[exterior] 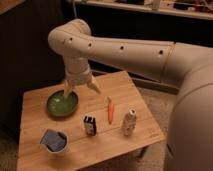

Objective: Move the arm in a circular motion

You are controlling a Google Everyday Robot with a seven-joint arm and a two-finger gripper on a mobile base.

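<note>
The arm (130, 50) is thick and cream-white with small dark holes. It comes in from the right, bends at a rounded joint at the upper left (70, 37) and points down at the wooden table (120, 87). Its gripper (81, 90) hangs over the table's back left part, high above the far right edge of a green bowl (62, 104). The two tan fingertips (67, 90) are spread apart and hold nothing.
On the table lie an orange carrot (110, 110), a small dark box (90, 125), a white bottle (129, 122) and a white cup with blue contents (54, 141). Dark furniture stands behind the table. A shelf runs along the top.
</note>
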